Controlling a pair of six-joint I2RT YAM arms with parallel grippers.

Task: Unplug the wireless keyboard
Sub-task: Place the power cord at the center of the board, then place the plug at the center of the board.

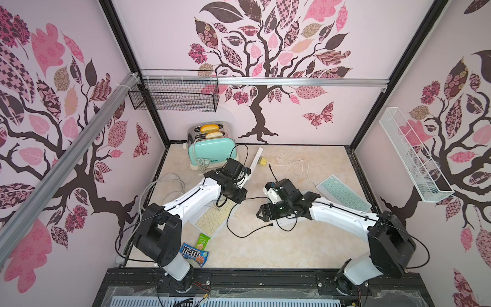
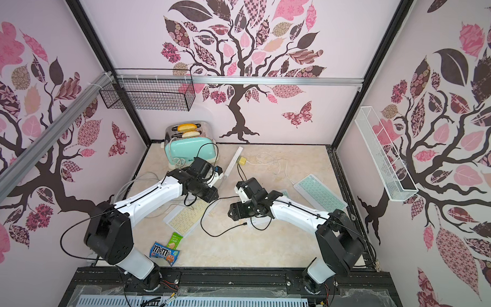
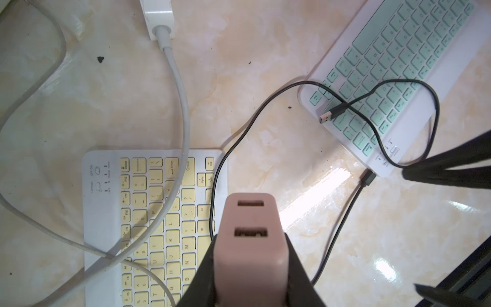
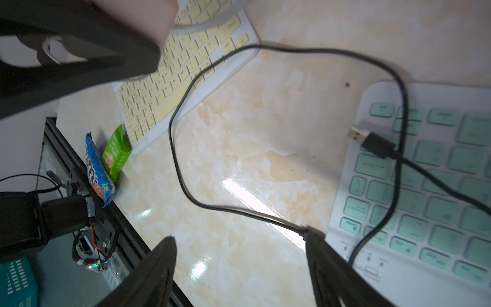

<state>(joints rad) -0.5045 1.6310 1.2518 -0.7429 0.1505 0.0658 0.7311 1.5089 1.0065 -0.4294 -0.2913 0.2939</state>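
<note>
- I am gripping the pink charger block [image 3: 249, 212] with my left gripper [image 3: 251, 255]. The fingers are pressing on both of its sides, and its two USB ports are facing out, both empty.
- My right gripper [image 4: 239, 236] is hanging with its jaws spread wide and holding nothing. It is hovering low over the marble-look tabletop [image 4: 252, 159], just beside a corner of the mint keyboard [image 4: 438, 207].
- The black cable [image 4: 171, 133] is lying loose, looping across the tabletop between the two keyboards and curling over the mint keys.
- Its USB plug [image 4: 369, 141] is resting free on the mint keyboard, well apart from the charger block.
- The cable's small plug [image 3: 368, 178] is sitting against the mint keyboard's edge — it is looking seated there, though I cannot tell for certain.
- The yellow keyboard [image 3: 159, 239] is lying beneath my left gripper, with a thick white cable [image 3: 183, 106] draping over its keys.
- In both top views my two arms are reaching toward the middle of the table — the grippers are near each other but not touching.
</note>
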